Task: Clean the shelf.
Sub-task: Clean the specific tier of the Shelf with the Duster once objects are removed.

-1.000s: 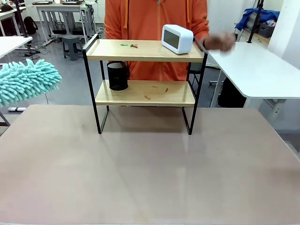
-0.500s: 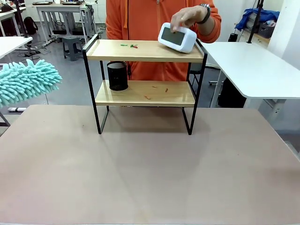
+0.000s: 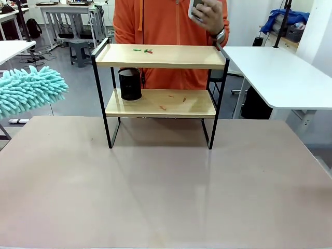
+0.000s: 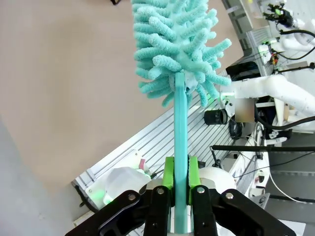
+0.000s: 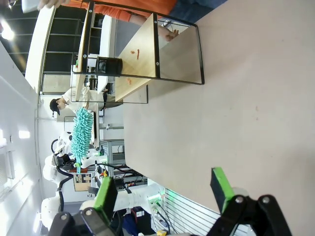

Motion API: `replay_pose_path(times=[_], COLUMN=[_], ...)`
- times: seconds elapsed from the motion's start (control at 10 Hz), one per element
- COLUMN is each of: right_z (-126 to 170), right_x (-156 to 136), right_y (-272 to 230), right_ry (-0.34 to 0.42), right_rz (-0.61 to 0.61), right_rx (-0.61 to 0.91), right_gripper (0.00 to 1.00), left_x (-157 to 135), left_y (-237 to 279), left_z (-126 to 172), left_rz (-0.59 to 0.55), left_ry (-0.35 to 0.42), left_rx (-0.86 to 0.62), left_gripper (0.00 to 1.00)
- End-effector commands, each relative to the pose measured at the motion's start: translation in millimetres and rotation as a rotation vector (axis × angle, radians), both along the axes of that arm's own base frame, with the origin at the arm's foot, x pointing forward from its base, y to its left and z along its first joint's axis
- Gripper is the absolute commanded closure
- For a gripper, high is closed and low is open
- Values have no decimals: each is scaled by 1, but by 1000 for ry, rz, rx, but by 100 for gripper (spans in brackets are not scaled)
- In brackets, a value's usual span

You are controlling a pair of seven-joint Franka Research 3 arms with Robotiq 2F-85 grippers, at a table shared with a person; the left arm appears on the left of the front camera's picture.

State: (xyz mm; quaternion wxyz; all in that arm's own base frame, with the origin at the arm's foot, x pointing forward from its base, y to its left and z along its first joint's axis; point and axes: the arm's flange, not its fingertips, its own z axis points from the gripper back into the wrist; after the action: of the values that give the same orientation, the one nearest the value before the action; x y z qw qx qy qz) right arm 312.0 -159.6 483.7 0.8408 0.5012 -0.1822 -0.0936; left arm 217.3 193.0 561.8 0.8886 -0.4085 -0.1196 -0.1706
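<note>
The shelf (image 3: 161, 56) stands at the table's far side, with small green and red scraps (image 3: 143, 50) on its top board and orange bits (image 3: 174, 98) on the lower board. A black cup (image 3: 130, 83) sits at the lower board's left end. A person in orange holds a white clock (image 3: 196, 7) up above the shelf. My left gripper (image 4: 180, 173) is shut on the handle of a turquoise fluffy duster (image 4: 172, 44), whose head (image 3: 28, 91) hovers left of the shelf. My right gripper (image 5: 164, 191) is open and holds nothing, well short of the shelf (image 5: 142, 49).
The beige table (image 3: 166, 187) stretches bare in front of the shelf. A white table (image 3: 282, 78) stands at the right, and another at the far left. Desks and stools fill the background.
The person's hand took hold of the white clock on the top board and lifted it off, up to chest height. The duster and both grippers have stayed put.
</note>
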Motion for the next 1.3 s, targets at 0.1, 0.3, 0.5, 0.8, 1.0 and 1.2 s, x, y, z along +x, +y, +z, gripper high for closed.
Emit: replay_pose_path(times=[0.1,0.3,0.5,0.8,1.0,1.2], right_z=[2,2,2,2,2,2], right_x=[3,3,3,3,3,3], right_y=[1,1,1,1,1,1], right_ry=[-32,-32,-32,-32,-32,-32], right_rz=[2,2,2,2,2,2], right_rx=[13,13,13,13,13,13], right_gripper=[0,0,0,0,0,0], left_x=[-12,-8,14,67,33,33], left_y=[-6,-23,-64,-151,-112,-112], left_z=[60,137,179,212,209,209], left_rz=[178,271,308,215,269,269], left_ry=[-8,-108,-195,-271,-257,-257], left_rx=[112,176,285,313,301,301], left_gripper=[88,88,88,88,88,88])
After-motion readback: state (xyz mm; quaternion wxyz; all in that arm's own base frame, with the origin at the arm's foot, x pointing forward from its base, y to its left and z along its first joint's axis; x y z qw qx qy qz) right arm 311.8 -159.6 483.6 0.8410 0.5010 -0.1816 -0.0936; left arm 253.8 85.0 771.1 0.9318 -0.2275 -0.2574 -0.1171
